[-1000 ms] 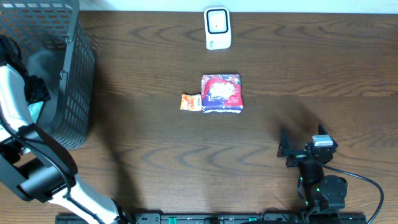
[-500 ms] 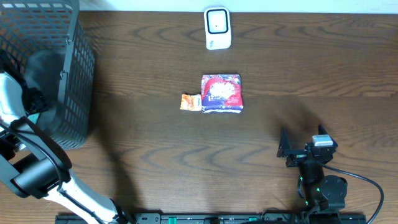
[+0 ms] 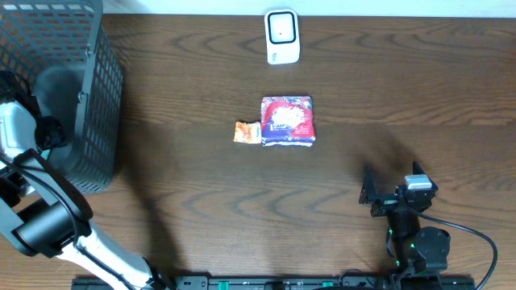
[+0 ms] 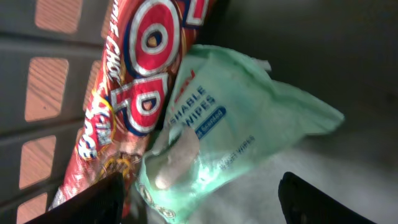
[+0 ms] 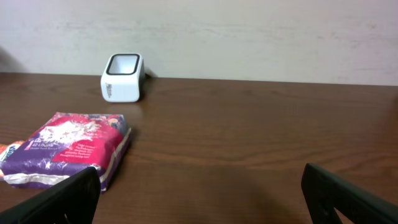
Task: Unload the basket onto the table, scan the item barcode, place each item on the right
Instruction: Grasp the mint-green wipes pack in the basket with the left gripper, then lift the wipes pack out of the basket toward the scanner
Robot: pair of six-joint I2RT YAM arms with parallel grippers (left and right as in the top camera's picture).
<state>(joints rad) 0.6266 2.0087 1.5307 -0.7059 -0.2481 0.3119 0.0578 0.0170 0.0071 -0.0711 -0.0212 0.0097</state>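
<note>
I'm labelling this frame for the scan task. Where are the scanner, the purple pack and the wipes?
scanner [image 3: 282, 36], overhead view, middle of its white top.
purple pack [image 3: 288, 121], overhead view, centre of its printed face.
wipes [image 4: 249, 124], left wrist view, green wrapper beside the label.

Basket [image 3: 89, 121] cut off at overhead's left edge. Red snack bag [image 4: 137, 81] cropped top & btm, left wrist view. Orange packet [image 3: 246, 132] print illegible, too small.

Green pack [image 4: 249, 124]: "SHABLE WIPES"; red bag [image 4: 134, 93]: "OP".
</note>
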